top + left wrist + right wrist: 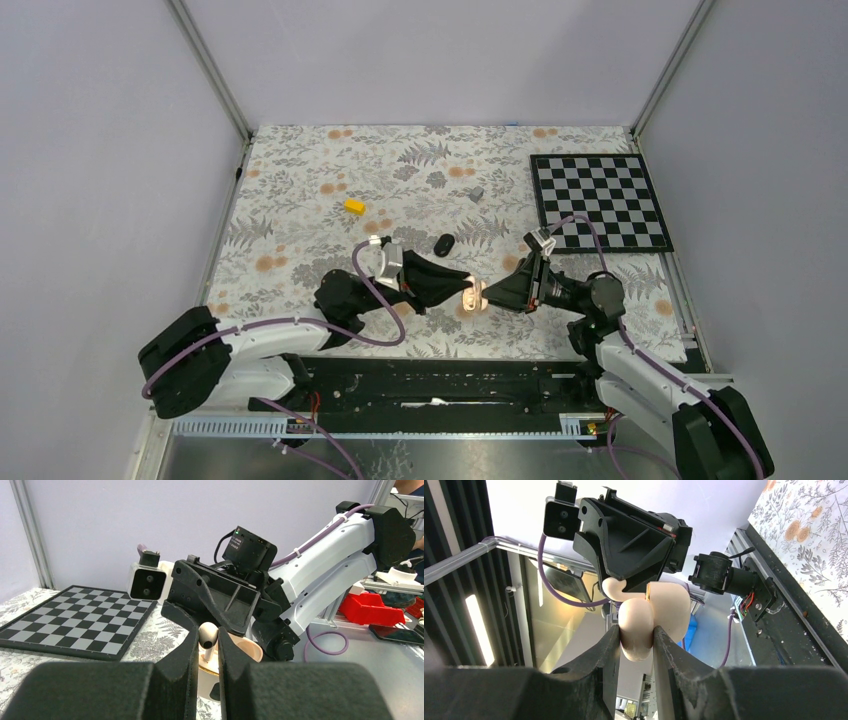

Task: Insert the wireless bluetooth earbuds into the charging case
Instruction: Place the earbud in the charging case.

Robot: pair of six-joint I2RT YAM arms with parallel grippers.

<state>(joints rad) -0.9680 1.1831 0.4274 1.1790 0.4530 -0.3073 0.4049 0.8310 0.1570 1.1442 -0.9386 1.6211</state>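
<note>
Working insertion: pinching earbud (208, 636) in nearly closed left gripper (207, 646), clamping charging case (637, 622) in right gripper (636, 634); next needing precise stem-to-socket alignment

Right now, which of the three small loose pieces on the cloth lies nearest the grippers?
The black oval pod, just beyond the left gripper. The yellow block and the small grey block lie farther back on the cloth.
</note>
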